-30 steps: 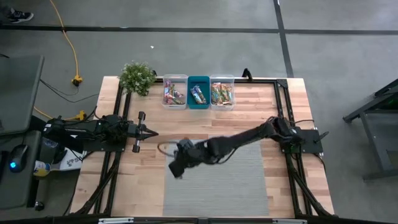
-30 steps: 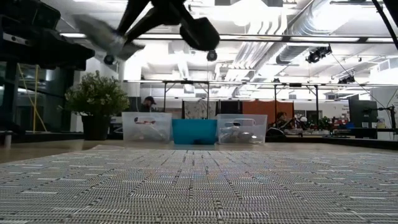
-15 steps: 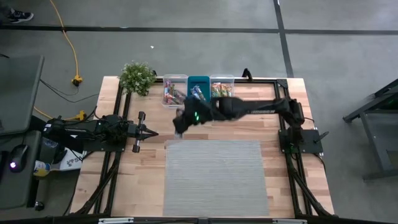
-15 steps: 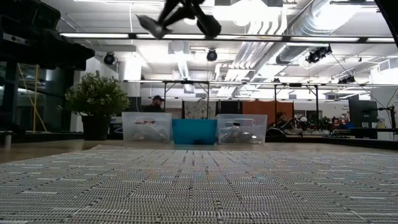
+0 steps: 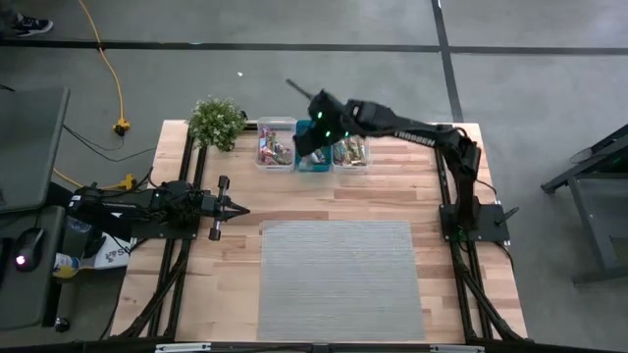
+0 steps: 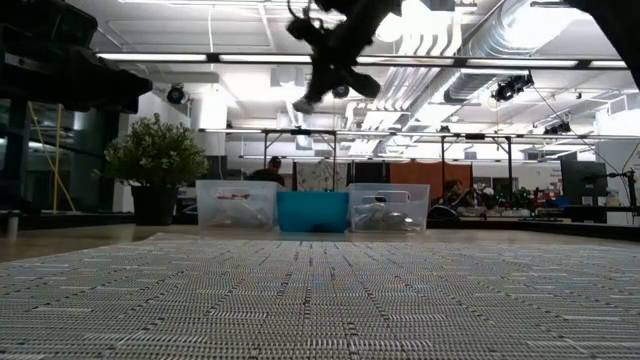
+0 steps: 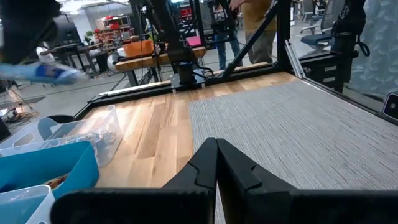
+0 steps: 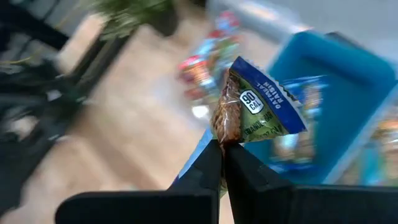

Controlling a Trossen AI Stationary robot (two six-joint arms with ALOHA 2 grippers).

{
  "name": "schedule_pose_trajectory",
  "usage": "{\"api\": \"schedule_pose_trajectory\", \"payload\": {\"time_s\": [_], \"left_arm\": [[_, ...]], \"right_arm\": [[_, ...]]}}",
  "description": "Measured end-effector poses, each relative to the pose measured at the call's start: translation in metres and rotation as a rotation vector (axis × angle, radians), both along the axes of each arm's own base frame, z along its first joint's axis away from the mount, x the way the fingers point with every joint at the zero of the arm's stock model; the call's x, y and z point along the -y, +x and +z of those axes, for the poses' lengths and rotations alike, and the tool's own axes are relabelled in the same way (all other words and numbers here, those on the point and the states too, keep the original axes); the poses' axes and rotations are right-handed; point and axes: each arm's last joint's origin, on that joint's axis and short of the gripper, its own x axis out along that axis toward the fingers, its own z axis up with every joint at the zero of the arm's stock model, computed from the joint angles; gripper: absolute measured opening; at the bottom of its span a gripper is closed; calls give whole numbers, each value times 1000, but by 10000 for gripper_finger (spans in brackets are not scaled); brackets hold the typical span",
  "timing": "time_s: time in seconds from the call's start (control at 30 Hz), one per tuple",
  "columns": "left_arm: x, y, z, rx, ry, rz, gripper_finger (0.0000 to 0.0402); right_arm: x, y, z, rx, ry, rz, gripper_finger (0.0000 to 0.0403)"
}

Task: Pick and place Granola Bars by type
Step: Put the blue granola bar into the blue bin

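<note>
Almost all of the work looks finished. On the grey mat (image 5: 340,279) no bar is left, and the three bins at the 12 o'clock edge of the table (image 5: 392,191) already hold wrapped bars: the left clear bin (image 5: 276,144), the teal bin (image 5: 314,155) in the middle and the right clear bin (image 5: 351,147). I judge that only one bar remains to be placed, the blue granola bar (image 8: 258,109) which is now carried in the air.

Now the pose. The right arm (image 5: 417,132) reaches from its base at 3 o'clock toward 12 o'clock, and the right gripper (image 5: 306,126) hangs high over the bins, about above the teal one. Its fingers are closed tight on one end of the blue bar, which stands up from the tips. The teal bin below it has blue bars inside, so the type seems to match.

The left gripper (image 5: 238,209) waits at 9 o'clock, low over the wood, with its fingers pressed together and nothing between them.
</note>
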Motion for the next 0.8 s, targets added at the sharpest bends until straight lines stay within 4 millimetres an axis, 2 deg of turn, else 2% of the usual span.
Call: {"api": "schedule_pose_trajectory", "payload": {"time_s": [0.17,0.3,0.4,0.67,0.8], "left_arm": [[0,0,0,0,0,0,1],[0,0,0,0,0,-1,1],[0,0,0,0,0,0,1],[0,0,0,0,0,0,1],[0,0,0,0,0,0,1]], "right_arm": [[46,-21,-4,-44,-23,-37,0],[75,-33,-9,-66,-48,-77,0],[93,-37,-20,-83,-36,-79,0],[121,-22,-71,-100,62,-16,0],[129,-16,-90,-76,105,7,0]]}}
